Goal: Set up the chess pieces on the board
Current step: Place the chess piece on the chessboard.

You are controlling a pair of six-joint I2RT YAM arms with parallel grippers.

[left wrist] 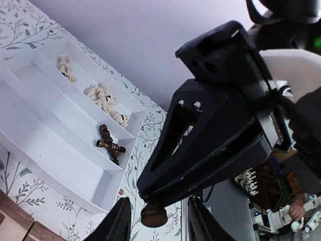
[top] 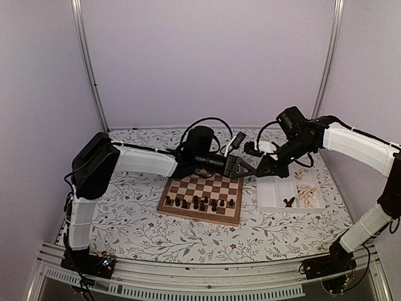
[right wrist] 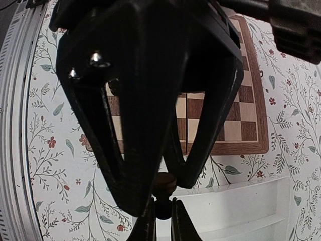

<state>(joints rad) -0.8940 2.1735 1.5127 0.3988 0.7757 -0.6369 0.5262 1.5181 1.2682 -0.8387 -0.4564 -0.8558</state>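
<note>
The board (top: 199,216) lies mid-table with several dark chess pieces (top: 199,202) on its near rows; it also shows in the right wrist view (right wrist: 241,115). My right gripper (top: 259,169) (right wrist: 163,218) is shut on a dark chess piece (right wrist: 164,185), held in the air between the board and the tray. My left gripper (top: 248,167) (left wrist: 158,223) is open, tip to tip with the right one. The piece's round base (left wrist: 154,215) hangs between the left fingers (left wrist: 119,223), touching neither.
A white compartment tray (top: 269,195) (left wrist: 45,135) (right wrist: 235,211) sits right of the board. It holds cream pieces (top: 306,192) (left wrist: 104,98) and a few dark ones (top: 289,202) (left wrist: 109,144). The cloth is floral. Walls stand behind.
</note>
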